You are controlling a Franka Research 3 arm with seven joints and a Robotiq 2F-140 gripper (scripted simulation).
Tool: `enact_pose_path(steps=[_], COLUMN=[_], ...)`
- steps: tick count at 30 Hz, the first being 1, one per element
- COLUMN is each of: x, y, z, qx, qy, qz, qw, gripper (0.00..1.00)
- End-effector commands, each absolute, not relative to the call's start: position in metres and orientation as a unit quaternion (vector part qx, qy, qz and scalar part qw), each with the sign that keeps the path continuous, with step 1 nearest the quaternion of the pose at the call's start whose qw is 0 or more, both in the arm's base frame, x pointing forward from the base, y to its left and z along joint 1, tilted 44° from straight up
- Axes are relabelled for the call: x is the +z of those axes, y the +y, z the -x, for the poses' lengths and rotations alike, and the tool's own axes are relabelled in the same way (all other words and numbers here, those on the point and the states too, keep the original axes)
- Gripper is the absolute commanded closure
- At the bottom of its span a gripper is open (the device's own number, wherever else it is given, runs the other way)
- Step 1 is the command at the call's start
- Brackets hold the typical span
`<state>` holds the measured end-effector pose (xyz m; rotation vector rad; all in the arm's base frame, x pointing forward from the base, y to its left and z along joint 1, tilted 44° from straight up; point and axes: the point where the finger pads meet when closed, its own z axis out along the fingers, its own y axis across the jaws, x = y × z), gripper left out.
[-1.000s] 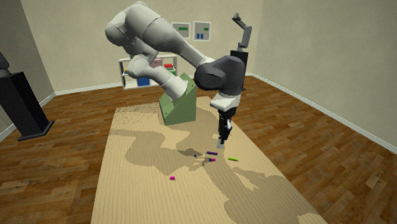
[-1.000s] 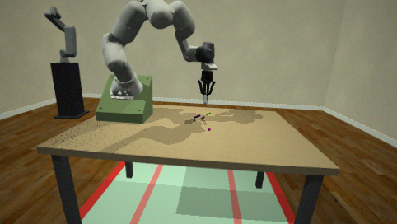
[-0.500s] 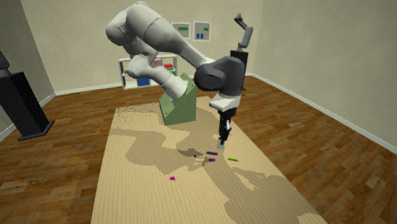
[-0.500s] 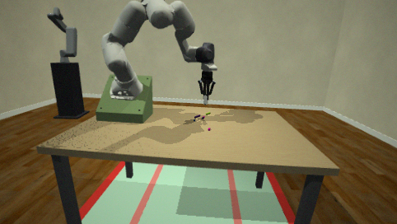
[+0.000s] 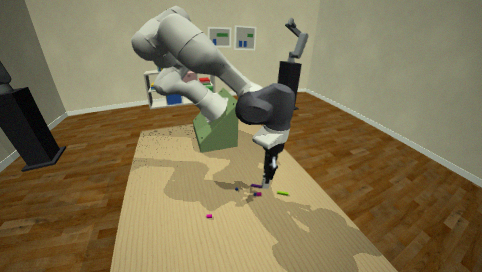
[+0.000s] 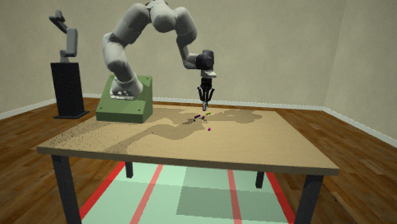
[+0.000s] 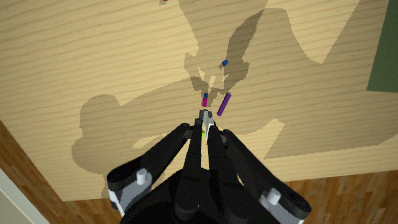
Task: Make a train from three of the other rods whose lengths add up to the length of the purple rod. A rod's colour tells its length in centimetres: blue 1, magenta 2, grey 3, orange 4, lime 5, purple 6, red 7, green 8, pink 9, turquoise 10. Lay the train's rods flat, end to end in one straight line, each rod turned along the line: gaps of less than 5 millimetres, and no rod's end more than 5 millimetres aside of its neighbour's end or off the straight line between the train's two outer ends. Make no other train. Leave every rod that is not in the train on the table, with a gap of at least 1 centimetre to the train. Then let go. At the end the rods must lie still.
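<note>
My gripper (image 7: 204, 116) is shut on a short grey rod (image 7: 205, 116) and holds it just above the table; it also shows in the top view (image 5: 267, 183). Just beyond the grey rod's tip lie a magenta rod (image 7: 204, 102) and a small blue rod (image 7: 205, 95), end to end. The purple rod (image 7: 224, 104) lies flat just right of them, also seen in the top view (image 5: 256, 185). A second blue rod (image 7: 225, 63) lies farther off. A lime rod (image 5: 283, 193) lies to the right of the gripper in the top view. A second magenta rod (image 5: 209, 216) lies apart, nearer the front.
The arm's green base (image 5: 218, 125) stands at the far end of the table. The table's right edge (image 5: 320, 195) runs close to the lime rod. A black stand (image 5: 22, 127) is on the floor at the left.
</note>
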<state>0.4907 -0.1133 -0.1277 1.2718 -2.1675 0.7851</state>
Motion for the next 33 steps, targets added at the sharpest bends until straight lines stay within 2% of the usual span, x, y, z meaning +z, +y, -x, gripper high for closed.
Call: enact_pose_path(steps=[1,33], x=[-0.141,-0.158], y=[-0.121,-0.138], z=[-0.494,-0.492], qx=[0.29,0.29], qy=[-0.801,-0.801], qz=[-0.465,-0.465], qw=[0.241,0.241], gripper=[0.97,0.97])
